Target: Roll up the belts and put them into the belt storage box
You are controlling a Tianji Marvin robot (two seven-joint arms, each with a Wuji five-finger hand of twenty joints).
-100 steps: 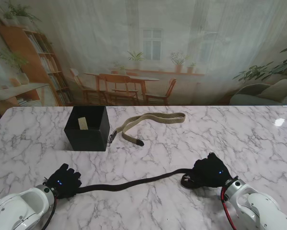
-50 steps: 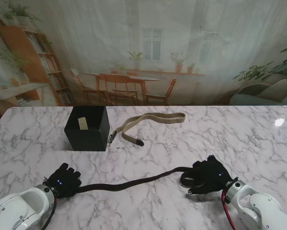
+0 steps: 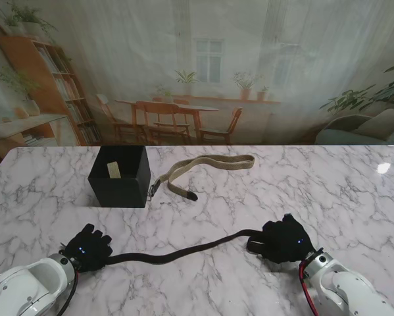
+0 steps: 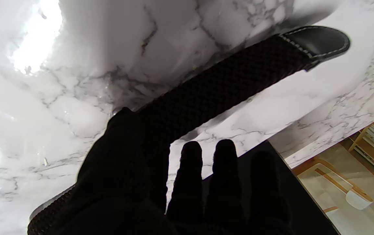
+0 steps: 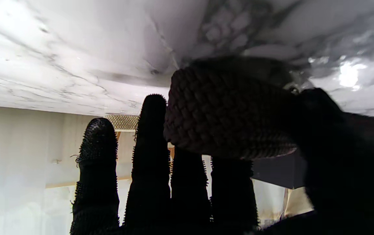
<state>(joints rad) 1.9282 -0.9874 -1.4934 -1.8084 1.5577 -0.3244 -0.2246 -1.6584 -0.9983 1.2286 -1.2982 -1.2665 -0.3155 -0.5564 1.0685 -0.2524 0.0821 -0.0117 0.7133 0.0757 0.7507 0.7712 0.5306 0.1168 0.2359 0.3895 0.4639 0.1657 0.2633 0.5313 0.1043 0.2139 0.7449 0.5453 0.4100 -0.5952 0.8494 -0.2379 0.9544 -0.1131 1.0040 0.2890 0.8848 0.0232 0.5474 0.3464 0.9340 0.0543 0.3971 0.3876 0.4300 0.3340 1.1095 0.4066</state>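
1. Stand view, nearest: a dark belt [image 3: 183,251] is laid across the marble table [image 3: 354,191], stretched between two black-gloved hands.
2. At the robot's left, the left hand [image 3: 87,248] is pressed palm-down on the belt's tip end. In the left wrist view the woven strap [image 4: 213,94] is seen running out from under the thumb side, its leather tip [image 4: 320,39] lying flat and free on the marble beyond. The strap is pinned rather than gripped; the fingers [image 4: 190,169] are extended.
3. At the right, the right hand [image 3: 281,241] is closed on the belt's other end. In the right wrist view a small woven coil [image 5: 226,111] is held between thumb and fingertips, a glint of metal beside it. The roll is judged to be only begun.
4. To roll well, the coil would be turned toward the left hand in short turns, the strap kept taut and straight so the layers stack evenly. The left hand's pressure would be eased as slack is taken up. A loose grip is judged likely to let the coil spring open.
5. Farther away, left of centre, the black box [image 3: 120,176] stands open, something pale inside.
6. Just right of the box, a tan belt [image 3: 206,167] lies folded in a loop, unrolled.
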